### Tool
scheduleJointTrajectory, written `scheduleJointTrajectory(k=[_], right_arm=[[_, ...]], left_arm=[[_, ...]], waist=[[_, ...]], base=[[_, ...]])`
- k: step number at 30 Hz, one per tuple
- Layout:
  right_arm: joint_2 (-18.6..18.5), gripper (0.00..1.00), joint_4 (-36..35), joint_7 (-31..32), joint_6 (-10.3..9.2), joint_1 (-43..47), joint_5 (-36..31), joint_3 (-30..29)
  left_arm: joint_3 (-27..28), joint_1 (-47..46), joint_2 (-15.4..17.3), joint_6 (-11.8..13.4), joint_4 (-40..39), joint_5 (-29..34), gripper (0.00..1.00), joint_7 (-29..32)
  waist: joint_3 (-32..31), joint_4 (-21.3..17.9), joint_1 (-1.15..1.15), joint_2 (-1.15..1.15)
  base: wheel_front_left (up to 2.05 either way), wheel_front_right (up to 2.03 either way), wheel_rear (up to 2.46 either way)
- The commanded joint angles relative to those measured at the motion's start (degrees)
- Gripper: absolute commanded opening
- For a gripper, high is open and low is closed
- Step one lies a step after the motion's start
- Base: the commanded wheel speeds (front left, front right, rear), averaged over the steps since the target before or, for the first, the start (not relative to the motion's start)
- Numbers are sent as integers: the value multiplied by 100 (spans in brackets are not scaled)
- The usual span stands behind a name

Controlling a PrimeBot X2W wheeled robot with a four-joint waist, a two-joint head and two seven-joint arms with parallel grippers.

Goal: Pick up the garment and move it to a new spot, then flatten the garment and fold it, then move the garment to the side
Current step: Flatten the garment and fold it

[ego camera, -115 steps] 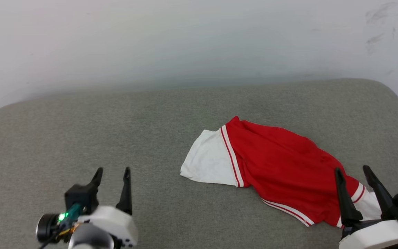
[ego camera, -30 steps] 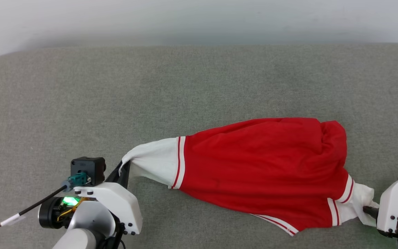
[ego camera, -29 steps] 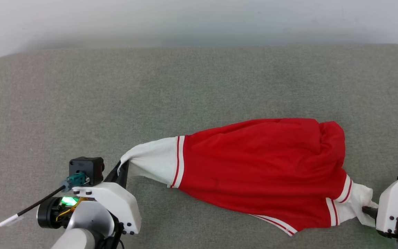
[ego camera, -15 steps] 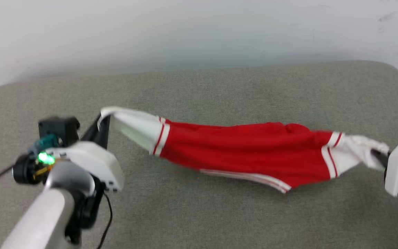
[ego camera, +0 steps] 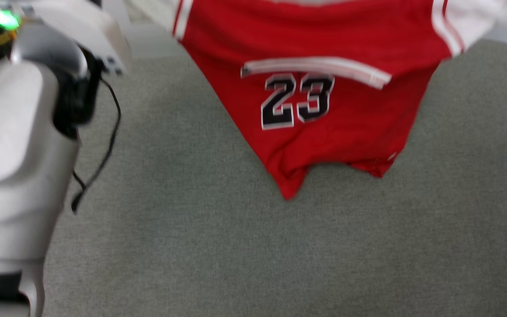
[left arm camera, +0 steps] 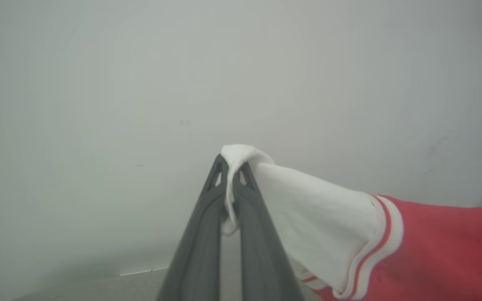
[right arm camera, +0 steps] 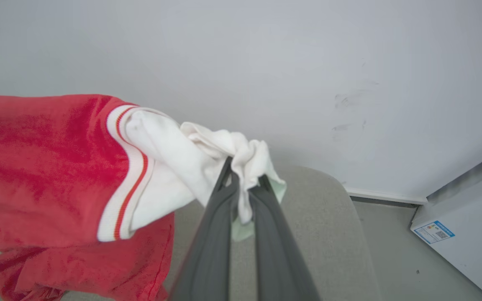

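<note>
The garment (ego camera: pixel 324 114), a red jersey shirt with a black "23", hangs in the air above the grey cushion, its hem dangling near the middle of the head view. My left gripper (left arm camera: pixel 232 165) is shut on the tip of one white sleeve (left arm camera: pixel 312 209). My right gripper (right arm camera: pixel 243 171) is shut on the bunched end of the other white sleeve (right arm camera: pixel 170 167). The shirt's red body (right arm camera: pixel 36 167) stretches between the two grips. My pale left forearm (ego camera: pixel 20 145) fills the left side of the head view.
The grey cushioned surface (ego camera: pixel 280 255) spreads below the hanging shirt. A pale wall (right arm camera: pixel 266 62) rises behind it. A white box with a label (right arm camera: pixel 467 225) stands on the floor past the cushion's right end. A black cable (ego camera: pixel 99 154) hangs from my left arm.
Both arms have risen, lifting the garment off the cushion so it hangs and shows the number. The head camera has also shifted.
</note>
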Motion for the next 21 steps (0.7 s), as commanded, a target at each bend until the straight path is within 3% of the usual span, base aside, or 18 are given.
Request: scheduleJointTrajectory(k=[1, 12, 21], right_arm=[[-11, 0, 47, -92, -2, -168, -32, 22], [70, 0, 972, -1875, -2, -2822, -411, 335], [166, 0, 1682, -2446, -2, -3727, -268, 900]], left_arm=[[21, -168, -10, -22, 60, 40, 0, -78], [173, -2768, -18, -313, 1336, 415, 0, -1072], [32, -3477, -151, -510, 2228, 532, 0, -1486]], waist=[[240, -7, 0, 0], [1365, 31, 0, 0], [2036, 85, 0, 0]], base=[[0, 0, 0], [0, 0, 0], [0, 0, 0]])
